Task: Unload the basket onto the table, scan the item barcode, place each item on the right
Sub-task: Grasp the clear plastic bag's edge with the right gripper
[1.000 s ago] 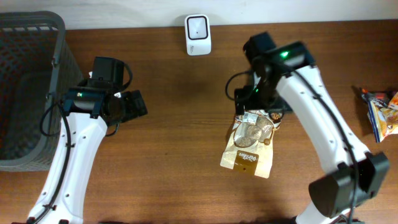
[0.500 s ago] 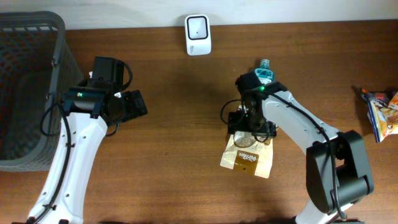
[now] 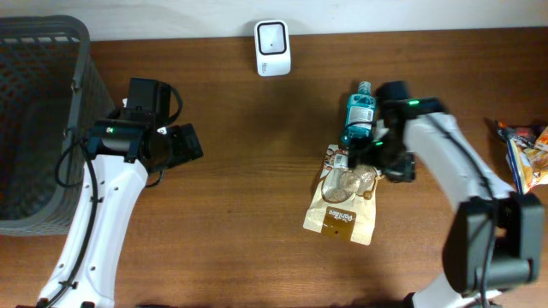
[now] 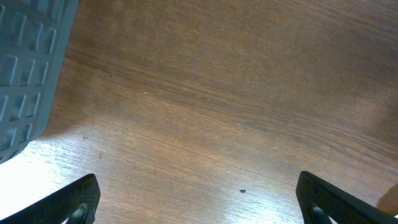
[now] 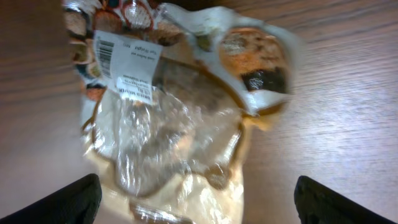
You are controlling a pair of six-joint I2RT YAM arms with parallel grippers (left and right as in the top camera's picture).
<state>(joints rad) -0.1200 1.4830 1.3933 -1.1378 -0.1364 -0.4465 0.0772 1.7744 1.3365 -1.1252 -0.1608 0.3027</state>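
Empty, wide-open right gripper (image 5: 198, 204) hovers over the clear-and-tan plastic snack bag (image 3: 346, 204).
Pick-up looks pending: pinch the bag, flat on the brown wooden table (image 3: 248, 180), then show its barcode to the white boxy scanner (image 3: 272, 37).

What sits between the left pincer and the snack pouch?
Nothing: in the overhead view, only bare wooden tabletop separates the left pincer from the snack pouch.

The table (image 3: 248, 171) is grained wood with a soft sheen, the snack bag (image 5: 168, 124) crinkled glossy plastic, the basket (image 3: 51, 34) matt grey plastic.
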